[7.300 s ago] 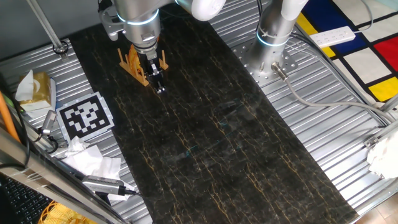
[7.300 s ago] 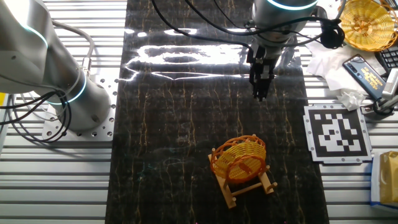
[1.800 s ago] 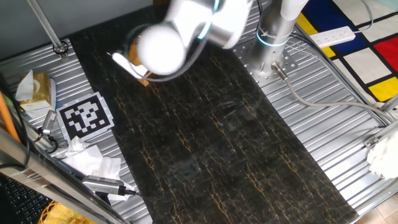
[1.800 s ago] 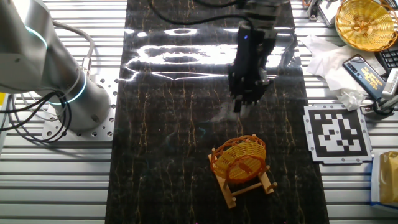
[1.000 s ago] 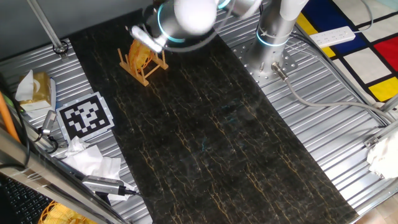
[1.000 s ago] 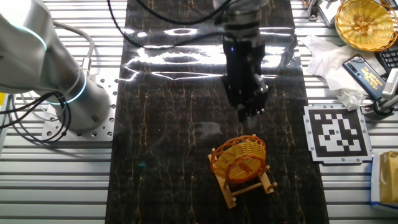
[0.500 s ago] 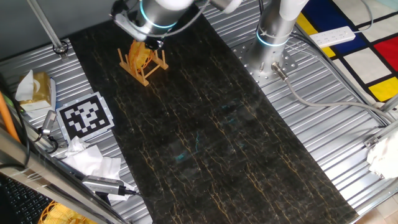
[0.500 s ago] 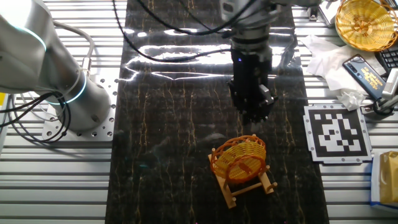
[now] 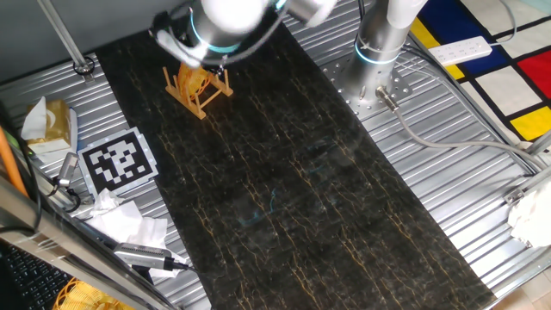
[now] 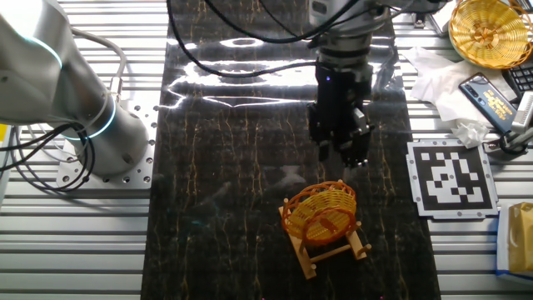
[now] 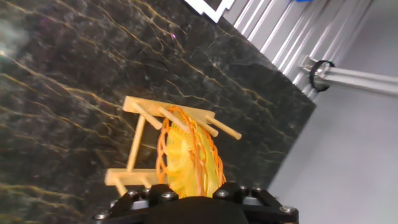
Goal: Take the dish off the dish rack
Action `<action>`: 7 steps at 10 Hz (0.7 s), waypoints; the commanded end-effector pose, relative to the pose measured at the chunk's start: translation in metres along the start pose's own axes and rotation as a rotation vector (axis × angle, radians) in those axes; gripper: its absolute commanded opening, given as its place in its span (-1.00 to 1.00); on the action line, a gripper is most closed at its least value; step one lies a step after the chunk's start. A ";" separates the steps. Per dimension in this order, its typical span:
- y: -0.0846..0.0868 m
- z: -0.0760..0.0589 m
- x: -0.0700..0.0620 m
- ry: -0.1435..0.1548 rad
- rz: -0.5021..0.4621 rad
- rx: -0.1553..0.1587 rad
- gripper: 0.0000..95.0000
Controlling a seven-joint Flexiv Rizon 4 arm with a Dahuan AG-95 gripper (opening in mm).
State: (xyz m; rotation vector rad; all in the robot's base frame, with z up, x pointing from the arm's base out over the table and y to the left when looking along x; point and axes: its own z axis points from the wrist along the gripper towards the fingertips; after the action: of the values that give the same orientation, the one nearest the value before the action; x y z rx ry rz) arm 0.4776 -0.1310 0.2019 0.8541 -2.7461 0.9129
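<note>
The yellow-orange woven dish (image 10: 321, 212) stands on edge between the pegs of the small wooden dish rack (image 10: 336, 248) on the dark mat. In the hand view the dish (image 11: 189, 158) fills the lower middle, upright in the rack (image 11: 135, 148). My gripper (image 10: 340, 156) hangs just above and behind the dish's top rim, apart from it. In the hand view only the finger bases (image 11: 142, 198) show, set wide apart with the dish between them, so the jaws look open and empty. In one fixed view the arm blurs over the dish (image 9: 196, 80).
A second wicker basket (image 10: 487, 32) sits at the far right corner off the mat. A marker tag board (image 10: 451, 177), crumpled paper (image 10: 445, 83) and a phone lie right of the mat. Another arm's base (image 10: 100, 125) stands at the left. The mat's edge (image 11: 292, 124) runs close behind the rack.
My gripper has travelled across the mat toward the rack and risen a little; it now hovers just above the dish's rim. The dish and rack have not moved.
</note>
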 end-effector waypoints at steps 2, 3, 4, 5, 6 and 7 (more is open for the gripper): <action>0.006 0.009 0.001 0.045 -0.082 0.196 -0.60; 0.007 0.009 0.004 0.046 -0.080 0.197 -0.60; 0.008 0.009 0.004 0.048 -0.081 0.201 -0.60; 0.008 0.010 0.004 0.058 -0.083 0.214 -0.60; 0.008 0.010 0.004 0.057 -0.082 0.215 -0.60; 0.008 0.010 0.004 0.052 -0.075 0.214 -0.60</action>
State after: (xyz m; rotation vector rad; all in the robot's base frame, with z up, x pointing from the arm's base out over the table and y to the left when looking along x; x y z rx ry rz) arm 0.4703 -0.1332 0.1904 0.9423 -2.5754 1.2212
